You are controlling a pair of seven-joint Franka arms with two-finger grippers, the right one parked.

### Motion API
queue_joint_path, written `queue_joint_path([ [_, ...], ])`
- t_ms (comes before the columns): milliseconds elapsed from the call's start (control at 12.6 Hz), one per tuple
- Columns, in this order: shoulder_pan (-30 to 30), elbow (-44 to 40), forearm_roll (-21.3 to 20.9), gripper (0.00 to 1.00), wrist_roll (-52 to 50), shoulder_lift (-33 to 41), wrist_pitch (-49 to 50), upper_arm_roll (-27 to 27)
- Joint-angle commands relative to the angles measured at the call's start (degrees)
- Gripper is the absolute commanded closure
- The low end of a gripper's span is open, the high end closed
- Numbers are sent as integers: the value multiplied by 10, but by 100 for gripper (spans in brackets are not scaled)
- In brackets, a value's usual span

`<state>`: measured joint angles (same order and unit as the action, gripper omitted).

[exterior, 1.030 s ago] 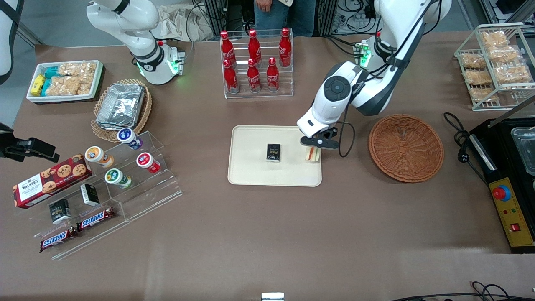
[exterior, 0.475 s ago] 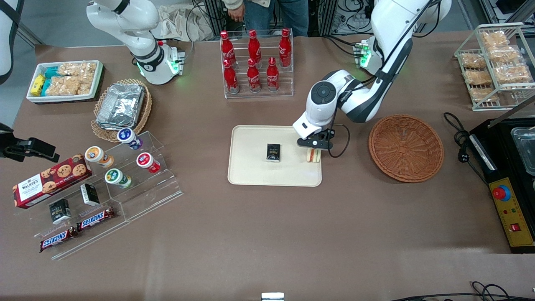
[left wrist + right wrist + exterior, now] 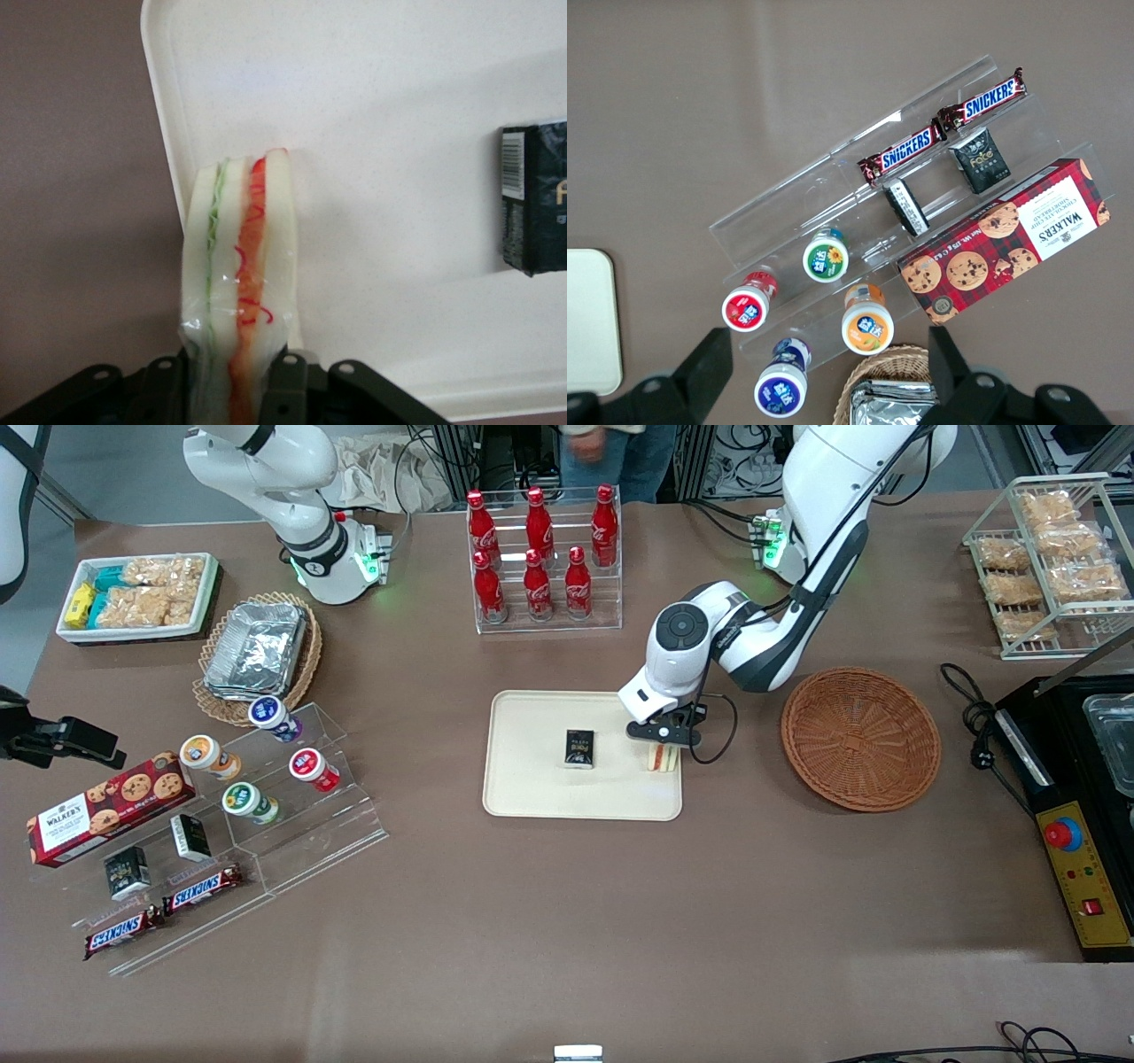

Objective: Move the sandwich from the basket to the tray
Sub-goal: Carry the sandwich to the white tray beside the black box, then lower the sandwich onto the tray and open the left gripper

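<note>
The sandwich [image 3: 237, 283] is a wedge of white bread wrapped in clear film, with an orange-red layer and a thin green line between pale layers. It stands on its edge on the tray [image 3: 532, 797], close to the rim on the side toward the basket [image 3: 860, 739]. The tool [image 3: 661, 740] is directly over it, and its two fingers [image 3: 283, 390] are lowered around the sandwich, one beside each bread face. In the front view the tool and the white wrist above it cover the upper part of the sandwich, so only its lower end shows.

On the same tray lies a small black box [image 3: 579, 747], well apart from the sandwich, toward the parked arm's end. The basket is round, reddish-brown, and sits on the counter [image 3: 567, 921] beside the tray, toward the working arm's end. A rack of red bottles [image 3: 540, 558] stands farther from the front camera than the tray. A black cable [image 3: 722, 731] hangs in a loop beside the tool, between the tray and the basket.
</note>
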<state>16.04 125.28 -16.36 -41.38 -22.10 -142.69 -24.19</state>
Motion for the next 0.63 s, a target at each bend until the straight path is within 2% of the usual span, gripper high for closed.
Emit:
queue_joint_path([
  [0,-1,-49,-11,0,-45,-14,27,2],
  [158,5,-123,-11,0,-78,6,163,-1],
  [317,6,-219,-6,0,-70,-1,301,-11],
  [396,4,-242,11,0,-70,4,317,-14],
  [554,0,-280,20,0,-70,15,341,-14],
])
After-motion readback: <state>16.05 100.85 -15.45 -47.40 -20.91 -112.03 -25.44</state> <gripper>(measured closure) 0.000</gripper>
